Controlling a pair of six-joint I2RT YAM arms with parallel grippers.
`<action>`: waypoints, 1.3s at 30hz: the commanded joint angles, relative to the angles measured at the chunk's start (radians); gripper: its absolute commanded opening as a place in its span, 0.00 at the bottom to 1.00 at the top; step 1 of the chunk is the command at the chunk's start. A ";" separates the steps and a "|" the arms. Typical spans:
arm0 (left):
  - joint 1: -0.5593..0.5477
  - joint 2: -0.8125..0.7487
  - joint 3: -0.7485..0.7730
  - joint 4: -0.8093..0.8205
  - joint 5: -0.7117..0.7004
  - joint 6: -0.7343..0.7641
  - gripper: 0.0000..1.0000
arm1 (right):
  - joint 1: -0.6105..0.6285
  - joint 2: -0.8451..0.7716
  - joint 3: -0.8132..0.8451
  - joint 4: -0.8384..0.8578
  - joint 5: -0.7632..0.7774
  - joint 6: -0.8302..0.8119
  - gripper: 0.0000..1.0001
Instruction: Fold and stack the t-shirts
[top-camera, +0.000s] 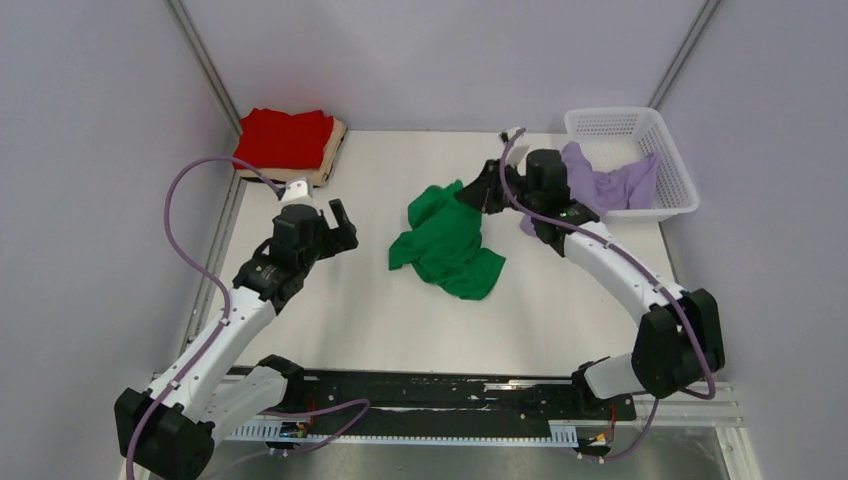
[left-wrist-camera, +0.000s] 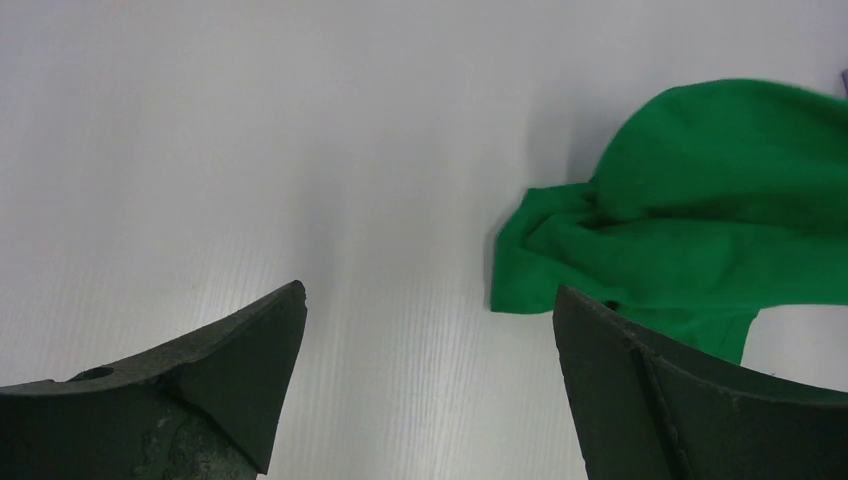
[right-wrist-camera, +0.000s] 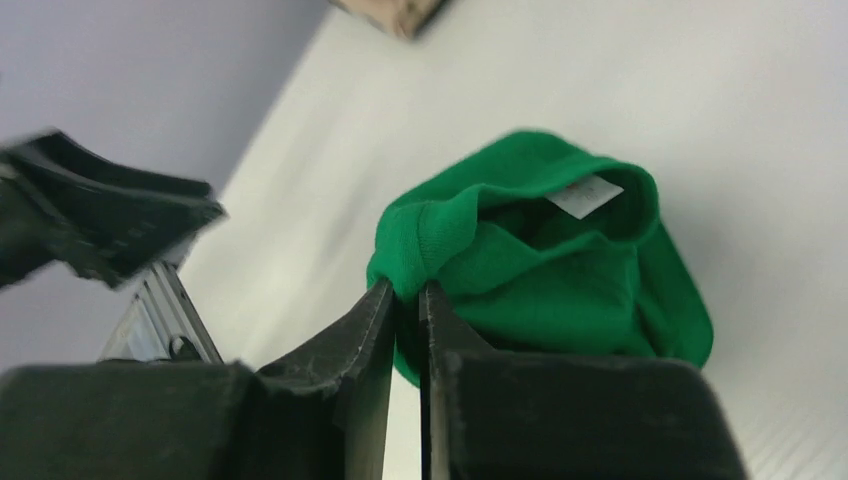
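A bright green t-shirt (top-camera: 450, 245) (left-wrist-camera: 700, 200) (right-wrist-camera: 560, 270) lies crumpled at the table's middle. My right gripper (top-camera: 470, 195) (right-wrist-camera: 408, 288) is at its far upper edge, jaws nearly together with a fold of the green cloth pinched between the tips. My left gripper (top-camera: 335, 225) (left-wrist-camera: 430, 290) hovers to the left of the shirt, open wide with nothing between its fingers. A folded red t-shirt (top-camera: 285, 137) rests on a flat tan object at the back left. A pale lavender t-shirt (top-camera: 610, 185) hangs out of the basket.
A white lattice basket (top-camera: 640, 122) stands at the back right corner. Grey walls close in the table on three sides. The black rail (top-camera: 430, 392) with the arm bases runs along the near edge.
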 joint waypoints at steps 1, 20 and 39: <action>-0.004 0.019 0.000 0.004 -0.007 -0.002 1.00 | 0.011 0.075 -0.064 -0.047 0.069 -0.009 0.15; -0.004 0.065 0.006 0.007 0.035 -0.032 1.00 | -0.059 0.005 -0.093 -0.330 0.736 0.037 1.00; -0.004 0.050 0.008 -0.024 0.005 -0.037 1.00 | -0.187 0.514 0.067 -0.311 0.911 0.182 0.70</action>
